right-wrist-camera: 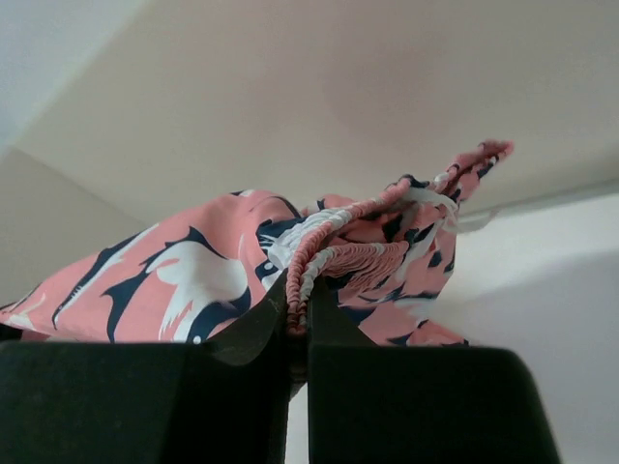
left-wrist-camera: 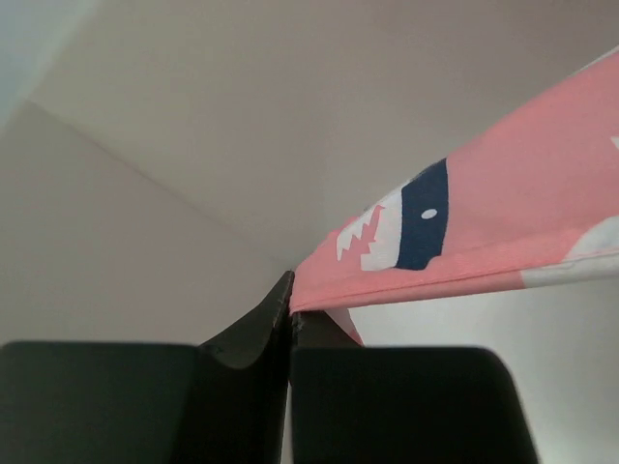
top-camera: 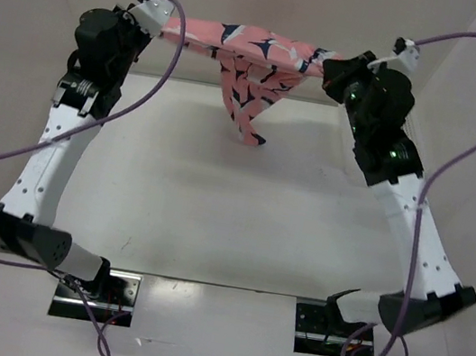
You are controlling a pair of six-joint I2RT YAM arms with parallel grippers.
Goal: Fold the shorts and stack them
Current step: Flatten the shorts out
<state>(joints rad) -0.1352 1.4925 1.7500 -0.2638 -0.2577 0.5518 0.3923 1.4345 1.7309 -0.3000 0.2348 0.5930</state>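
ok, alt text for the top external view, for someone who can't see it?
Two robot arms hold salmon-pink fabric shorts printed with navy-and-white sharks stretched in mid-air, the left hand and the right hand each shut on one end. The loose middle of the cloth droops toward the white table.
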